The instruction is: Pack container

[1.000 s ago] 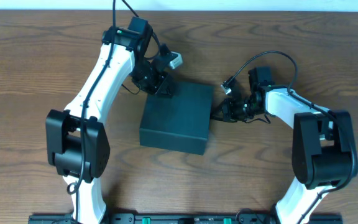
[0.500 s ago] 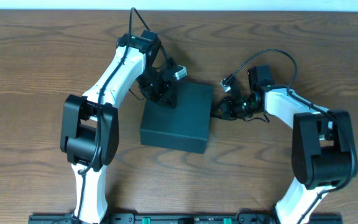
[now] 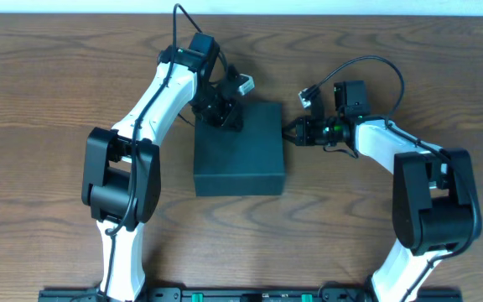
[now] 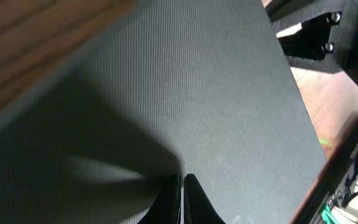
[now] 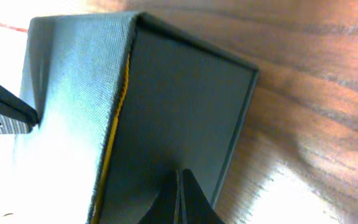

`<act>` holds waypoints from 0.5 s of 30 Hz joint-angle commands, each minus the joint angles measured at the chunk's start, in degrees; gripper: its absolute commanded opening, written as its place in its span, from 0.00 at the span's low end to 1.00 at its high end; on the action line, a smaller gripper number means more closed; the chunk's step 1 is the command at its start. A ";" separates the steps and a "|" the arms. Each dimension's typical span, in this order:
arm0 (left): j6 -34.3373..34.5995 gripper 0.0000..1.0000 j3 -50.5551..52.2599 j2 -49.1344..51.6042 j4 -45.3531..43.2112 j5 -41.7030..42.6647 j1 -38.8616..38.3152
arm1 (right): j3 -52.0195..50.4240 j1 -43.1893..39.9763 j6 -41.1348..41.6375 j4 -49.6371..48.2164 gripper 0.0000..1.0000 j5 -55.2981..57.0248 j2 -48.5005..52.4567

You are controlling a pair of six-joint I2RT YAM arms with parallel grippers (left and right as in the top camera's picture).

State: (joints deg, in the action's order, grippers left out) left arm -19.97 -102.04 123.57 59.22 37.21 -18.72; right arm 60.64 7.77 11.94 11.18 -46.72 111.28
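The container [image 3: 240, 155] is a dark teal-grey square box with its lid down, lying in the middle of the table. My left gripper [image 3: 229, 120] is shut, its tips resting on the lid a little behind its centre; the lid fills the left wrist view [image 4: 185, 106]. My right gripper [image 3: 290, 134] is shut, its tips against the box's right side wall [image 5: 185, 106]. A thin yellow strip [image 5: 114, 134] shows in the gap under the lid edge in the right wrist view. The box's contents are hidden.
The wooden table [image 3: 49, 92] surrounds the box. The right arm's black cable [image 3: 367, 67] loops above the table at the right. The arm bases stand at the near edge.
The box has turned so its sides now run square to the table edges. My left gripper stayed on the lid, a little behind its centre; my right gripper moved up along the right side.
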 commanded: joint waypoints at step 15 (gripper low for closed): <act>0.90 0.06 0.28 2.71 0.52 -6.34 -0.07 | 4.74 -10.38 -9.29 23.78 0.02 -1.36 -8.28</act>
State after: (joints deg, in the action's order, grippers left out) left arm -19.27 -102.21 123.57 59.33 36.84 -18.83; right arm 64.31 -2.52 10.31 31.20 -49.08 107.94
